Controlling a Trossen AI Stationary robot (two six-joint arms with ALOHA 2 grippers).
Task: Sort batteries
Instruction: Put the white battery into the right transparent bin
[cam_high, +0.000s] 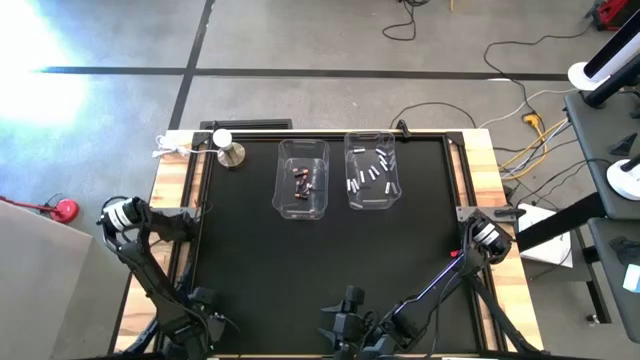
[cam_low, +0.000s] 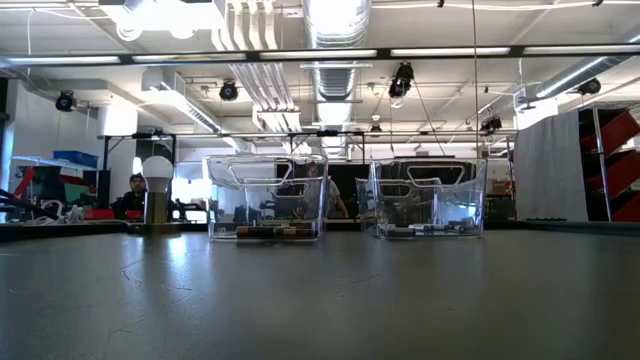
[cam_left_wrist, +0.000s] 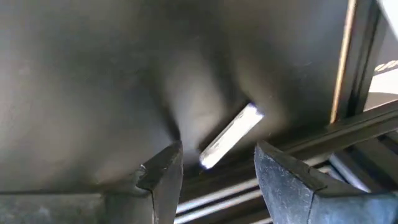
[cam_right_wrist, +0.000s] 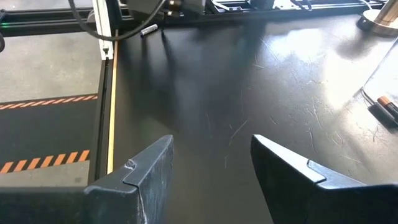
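Note:
A white battery (cam_left_wrist: 231, 135) lies on the black mat close to its near left edge. My left gripper (cam_left_wrist: 217, 171) points steeply down at it, open, one finger on either side and short of it. Two clear bins stand at the far middle. The left bin (cam_high: 302, 178) holds dark reddish batteries (cam_high: 303, 180). The right bin (cam_high: 372, 170) holds white batteries (cam_high: 372, 172). My right gripper (cam_right_wrist: 211, 168) hovers open over the mat near the table's near edge (cam_high: 345, 322), with nothing between its fingers. The right wrist view also shows the loose battery (cam_right_wrist: 148, 29), far off.
A round silver knob-like object (cam_high: 231, 153) stands at the far left of the mat, left of the bins. A metal rail (cam_left_wrist: 292, 149) borders the mat just beyond the loose battery. The mat (cam_high: 330, 260) between the bins and the near edge is bare.

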